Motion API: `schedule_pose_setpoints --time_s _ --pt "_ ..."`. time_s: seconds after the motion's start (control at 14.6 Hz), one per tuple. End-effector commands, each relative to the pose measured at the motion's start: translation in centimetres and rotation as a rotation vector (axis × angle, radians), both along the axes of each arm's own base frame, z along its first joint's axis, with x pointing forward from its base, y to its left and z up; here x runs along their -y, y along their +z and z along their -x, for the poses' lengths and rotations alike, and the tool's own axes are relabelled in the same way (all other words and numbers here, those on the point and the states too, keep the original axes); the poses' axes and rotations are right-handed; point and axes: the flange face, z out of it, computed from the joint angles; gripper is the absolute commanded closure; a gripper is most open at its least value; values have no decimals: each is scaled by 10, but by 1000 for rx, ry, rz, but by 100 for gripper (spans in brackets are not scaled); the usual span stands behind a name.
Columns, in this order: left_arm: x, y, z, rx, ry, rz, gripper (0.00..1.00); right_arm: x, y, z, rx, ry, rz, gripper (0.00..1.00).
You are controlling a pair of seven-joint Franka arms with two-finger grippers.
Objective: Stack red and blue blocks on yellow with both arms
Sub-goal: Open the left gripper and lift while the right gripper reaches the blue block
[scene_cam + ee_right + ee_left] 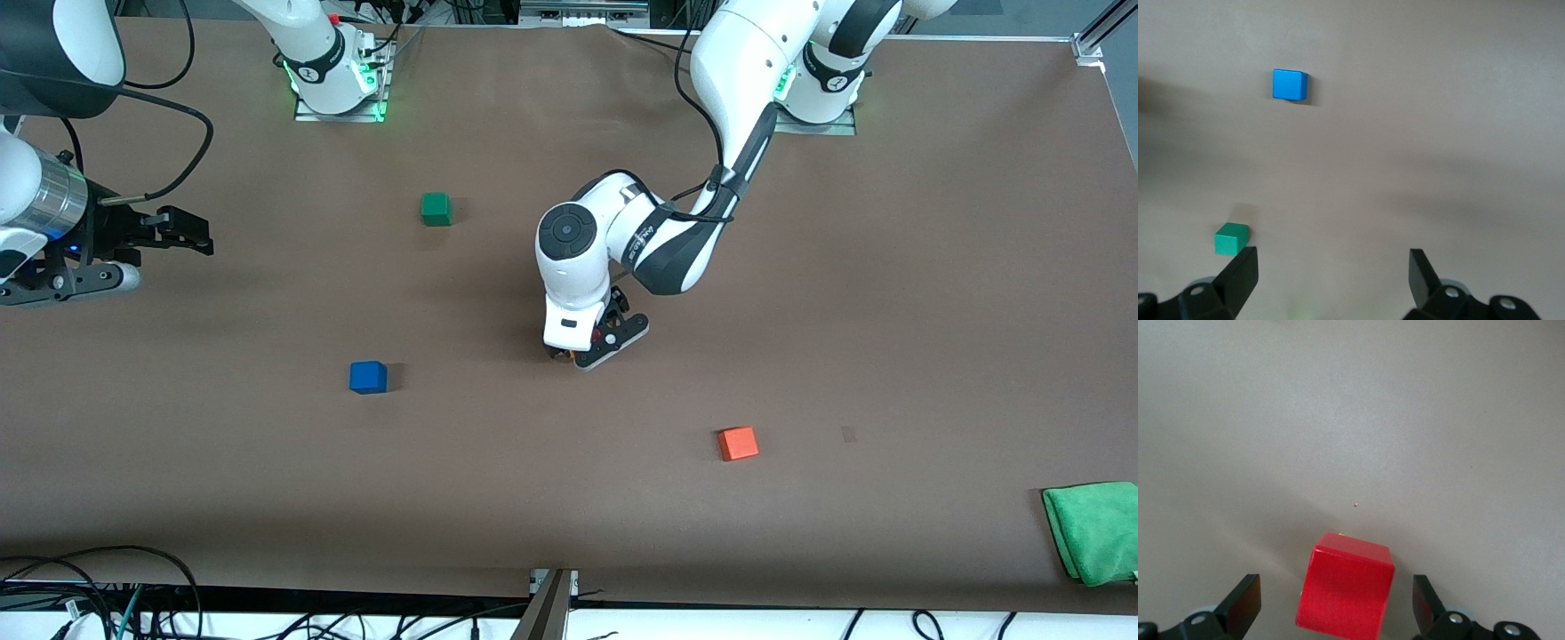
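While both pincers gape empty, brown table [889, 311] bears green cloth [1092, 532].

In the front view the left gripper [594, 348] is hiding partly under its own white wrist, so the red block [1345, 595] and the yellow block under it are not showing there, except maybe a tiny yellow-orange spot at the gripper's foot, too small to tell. In the left wrist view the red block is covering whatever is lying below it, and the picture's edge is cutting off its lower part and the gripper's fingers [1241, 605]. The right gripper [182, 233] is showing in the front view, but the edge is cutting its arm, and the green cloth [1092, 531] is also running out of the frame.
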Motion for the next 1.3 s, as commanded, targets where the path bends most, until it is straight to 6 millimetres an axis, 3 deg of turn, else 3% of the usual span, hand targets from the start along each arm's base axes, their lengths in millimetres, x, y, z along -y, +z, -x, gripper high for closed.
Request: schedule_pose_setpoints --time_s 0.0,0.21,0.27,0.41,0.48,0.62,0.75,0.89,1.03,1.16,1.23 --pt "-3 11 4 -35 -11 -59 0 5 3 -5 6 9 -6 0" --pt "-2 12 7 -48 -14 -67 0 14 -20 -14 -26 5 27 0" --pt "-2 17 9 -55 -14 -66 0 20 -20 -14 -24 -5 27 0" --pt "-2 43 17 -82 -12 -73 0 23 -38 -21 -52 -9 26 0" --pt "-1 43 19 -84 -6 -74 0 30 -42 -22 -55 -25 19 0" --pt "11 51 26 -68 -3 -66 0 27 -50 -26 -49 -36 22 0" --pt "17 71 25 -61 21 -39 0 25 -83 -33 -54 -39 23 0" --pt "21 89 30 -95 25 -39 0 10 -106 -35 -34 -69 24 0" --pt "16 126 36 -121 3 -51 0 -13 -141 -40 -12 -69 32 0" --pt "-10 195 42 -168 -102 -1 0 -38 -165 -43 16 -61 36 0" --pt "-25 216 43 -200 -141 8 0 -46 -178 -46 19 -51 37 0"
